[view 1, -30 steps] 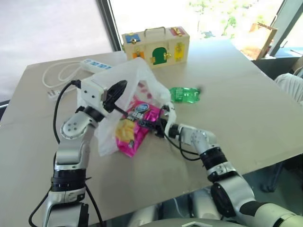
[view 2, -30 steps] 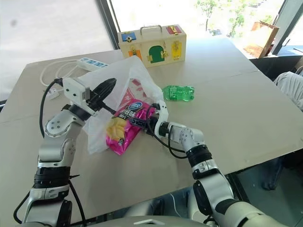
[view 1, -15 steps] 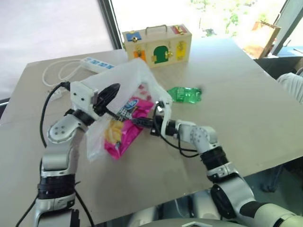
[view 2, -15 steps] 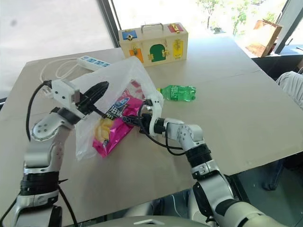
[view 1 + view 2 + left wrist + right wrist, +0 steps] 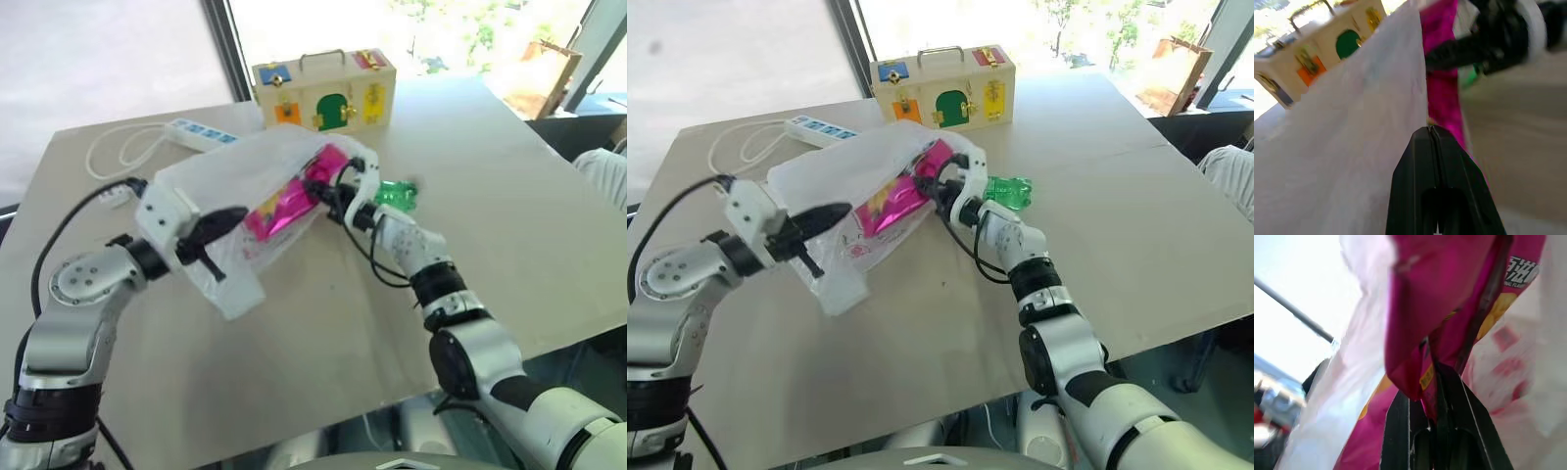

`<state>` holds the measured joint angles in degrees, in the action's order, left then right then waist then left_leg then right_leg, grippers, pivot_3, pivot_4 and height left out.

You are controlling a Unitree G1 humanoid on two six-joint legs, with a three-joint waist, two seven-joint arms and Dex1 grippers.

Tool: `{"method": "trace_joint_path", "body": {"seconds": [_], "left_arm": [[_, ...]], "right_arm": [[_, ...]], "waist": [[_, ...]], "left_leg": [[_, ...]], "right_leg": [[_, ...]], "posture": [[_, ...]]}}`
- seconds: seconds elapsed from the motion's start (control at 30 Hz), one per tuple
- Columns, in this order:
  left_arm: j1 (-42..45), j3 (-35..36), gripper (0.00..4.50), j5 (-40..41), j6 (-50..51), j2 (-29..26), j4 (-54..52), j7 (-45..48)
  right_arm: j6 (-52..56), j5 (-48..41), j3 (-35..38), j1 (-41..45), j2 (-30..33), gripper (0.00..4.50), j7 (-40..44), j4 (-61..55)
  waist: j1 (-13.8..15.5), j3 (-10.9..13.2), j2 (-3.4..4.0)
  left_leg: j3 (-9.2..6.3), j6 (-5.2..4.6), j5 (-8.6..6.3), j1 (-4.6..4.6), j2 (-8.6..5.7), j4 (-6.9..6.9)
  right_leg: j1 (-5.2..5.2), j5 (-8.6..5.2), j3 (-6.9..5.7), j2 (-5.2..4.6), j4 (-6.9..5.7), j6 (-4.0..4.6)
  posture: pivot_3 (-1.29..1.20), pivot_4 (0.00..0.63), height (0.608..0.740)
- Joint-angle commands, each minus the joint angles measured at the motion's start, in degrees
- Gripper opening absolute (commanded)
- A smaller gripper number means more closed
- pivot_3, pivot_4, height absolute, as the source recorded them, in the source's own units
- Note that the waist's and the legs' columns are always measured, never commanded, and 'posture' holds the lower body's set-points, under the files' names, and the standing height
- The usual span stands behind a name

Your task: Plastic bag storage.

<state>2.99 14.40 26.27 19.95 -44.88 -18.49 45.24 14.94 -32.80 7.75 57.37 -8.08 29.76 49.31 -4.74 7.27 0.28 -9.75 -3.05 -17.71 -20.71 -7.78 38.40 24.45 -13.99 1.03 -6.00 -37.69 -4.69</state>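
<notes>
Tan bench [image 5: 509, 245] w/ wooden latch box [image 5: 323, 90] at far edge. Plastic bag [image 5: 220, 211] resting on bench centre, beside L gripper [image 5: 235, 217]. Pink chips packet [image 5: 284, 208] inside bag, clamped in R gripper [image 5: 312, 186]. Green bottle [image 5: 397, 196] beside R wrist.

The plastic bag [image 5: 230, 211] veils most of the pink chips packet [image 5: 284, 208]; the green bottle [image 5: 1007, 191] sits half-hidden behind the right claw [image 5: 939, 186].
</notes>
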Motion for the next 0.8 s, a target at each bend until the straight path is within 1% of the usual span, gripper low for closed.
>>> {"method": "trace_joint_path", "body": {"seconds": [0.03, 0.2, 0.33, 0.37, 0.4, 0.43, 0.5, 0.53, 0.57, 0.6, 0.63, 0.67, 0.7, 0.73, 0.8], "left_arm": [[-2.3, 4.0, 0.00, 3.1, 1.9, 1.7, -6.6, -2.6], [-8.8, 3.9, 0.00, 2.2, 2.9, 5.5, -14.9, -7.6], [-12.8, 3.6, 0.00, 0.6, 4.8, 7.5, -20.4, -11.7], [-13.0, 3.7, 0.00, -2.1, 7.6, 9.0, -21.4, -17.0], [-12.5, 3.9, 0.00, -1.9, 12.5, 11.3, -22.2, -22.5], [-12.4, 2.9, 0.00, -2.3, 15.1, 14.0, -24.3, -26.9], [-13.4, -0.7, 0.00, -6.8, 14.4, 18.1, -29.6, -32.4], [-15.1, -3.8, 0.00, -11.3, 11.3, 18.4, -32.4, -33.4], [-17.7, -7.3, 0.00, -16.9, 8.0, 17.6, -34.7, -34.1], [-20.2, -9.8, 0.25, -20.0, 5.0, 18.3, -36.1, -35.1], [-23.0, -12.5, 0.59, -24.1, 1.5, 19.0, -36.6, -36.8], [-25.0, -14.5, 0.63, -26.9, -0.9, 20.5, -36.6, -38.9], [-25.8, -15.4, 1.21, -28.9, -1.5, 22.7, -36.4, -41.5], [-26.4, -16.0, 1.58, -30.6, -2.0, 24.2, -36.2, -43.1], [-24.2, -17.8, 2.56, -33.4, 0.6, 27.2, -34.9, -45.3]], "right_arm": [[-6.4, 0.6, 1.1, 4.8, -9.1, 0.01, 0.1, 4.5], [-12.5, 3.6, -0.3, 5.7, -12.2, 0.01, -1.2, 9.1], [-13.5, 3.1, 0.1, 5.5, -12.6, 0.01, -2.2, 8.9], [-13.9, 3.5, -0.2, 5.2, -12.4, 0.01, -2.3, 8.8], [-14.6, 3.9, -0.4, 5.0, -12.3, 0.01, -2.6, 8.9], [-15.2, 4.1, -0.3, 5.0, -12.2, 0.01, -3.1, 9.4], [-15.8, 4.0, 0.1, 5.2, -12.2, 0.01, -3.7, 10.2], [-16.0, 3.9, 0.3, 5.3, -12.2, 0.01, -3.9, 10.5], [-16.1, 4.0, 0.3, 5.3, -12.2, 0.01, -3.9, 10.6], [-16.1, 4.3, 0.0, 5.2, -12.2, 0.00, -4.0, 10.6], [-16.0, 4.5, -0.3, 4.8, -12.2, 0.00, -4.0, 10.5], [-15.9, 4.9, -0.7, 4.2, -12.3, 0.00, -4.0, 10.3], [-15.8, 5.2, -1.0, 3.8, -12.3, 0.00, -3.9, 10.1], [-15.7, 5.4, -1.3, 3.5, -12.4, 0.00, -3.8, 10.0], [-15.4, 5.7, -1.7, 2.8, -12.4, 0.00, -3.7, 9.7]], "waist": [[-0.6, 0.0, 0.00], [-1.5, 0.0, 0.05], [-1.6, 0.0, 0.05], [-1.5, 0.1, 0.07], [-1.3, 0.1, 0.08], [-1.2, 0.1, 0.08], [-0.8, 0.0, 0.00], [-0.7, 0.0, -0.05], [-0.6, 0.0, -0.06], [-0.6, 0.0, -0.05], [-0.6, 0.0, -0.04], [-0.6, 0.0, 0.02], [-0.6, 0.0, 0.03], [-0.4, 0.0, 0.03], [0.3, 0.0, 0.04]], "left_leg": [[-0.02, 0.01, 0.00, -0.02, 0.01, -0.05], [0.00, 0.01, 0.00, -0.05, 0.04, -0.21], [0.01, 0.02, 0.00, -0.04, 0.03, -0.17], [0.00, 0.03, 0.01, -0.03, 0.04, -0.13], [0.03, 0.04, 0.01, 0.00, 0.03, -0.11], [0.08, 0.05, 0.02, 0.00, 0.03, -0.08], [0.15, 0.07, 0.03, 0.03, 0.03, -0.03], [0.17, 0.07, 0.03, 0.02, 0.03, 0.00], [0.17, 0.07, 0.03, 0.01, 0.03, 0.01], [0.18, 0.07, 0.03, 0.00, 0.03, 0.00], [0.23, 0.07, 0.03, 0.00, 0.03, -0.02], [0.36, 0.07, 0.03, 0.03, 0.03, -0.09], [0.41, 0.06, 0.03, 0.02, 0.03, -0.12], [0.45, 0.06, 0.03, 0.04, 0.03, -0.13], [0.43, 0.06, 0.03, 0.04, 0.09, -0.12]], "right_leg": [[0.10, 0.00, -0.02, 0.00, -0.01, 0.00], [0.19, 0.00, -0.02, -0.02, -0.03, 0.01], [0.19, 0.00, 0.00, 0.00, 0.04, 0.02], [0.19, 0.00, 0.00, 0.01, 0.08, 0.01], [0.17, 0.00, 0.06, 0.01, 0.08, 0.02], [0.17, 0.00, 0.10, 0.02, 0.08, 0.02], [0.16, 0.00, 0.19, 0.05, 0.06, 0.01], [0.16, 0.00, 0.20, 0.05, 0.04, 0.01], [0.14, 0.00, 0.22, 0.04, 0.01, 0.01], [0.14, 0.00, 0.24, 0.03, 0.00, 0.02], [0.15, 0.00, 0.28, 0.03, 0.01, 0.02], [0.15, 0.00, 0.39, 0.02, 0.04, 0.02], [0.17, 0.00, 0.44, 0.03, 0.06, 0.02], [0.18, 0.00, 0.46, 0.04, 0.10, 0.02], [0.21, 0.00, 0.43, 0.10, 0.14, 0.02]], "posture": [[0.00, 0.150, 0.740], [0.00, 0.150, 0.740], [0.00, 0.150, 0.740], [0.00, 0.150, 0.740], [0.00, 0.150, 0.740], [0.00, 0.150, 0.740], [0.00, 0.150, 0.740], [0.00, 0.150, 0.740], [0.00, 0.150, 0.740], [0.00, 0.150, 0.740], [0.00, 0.150, 0.740], [0.00, 0.150, 0.740], [0.00, 0.150, 0.740], [0.00, 0.150, 0.740], [0.00, 0.150, 0.740]]}}
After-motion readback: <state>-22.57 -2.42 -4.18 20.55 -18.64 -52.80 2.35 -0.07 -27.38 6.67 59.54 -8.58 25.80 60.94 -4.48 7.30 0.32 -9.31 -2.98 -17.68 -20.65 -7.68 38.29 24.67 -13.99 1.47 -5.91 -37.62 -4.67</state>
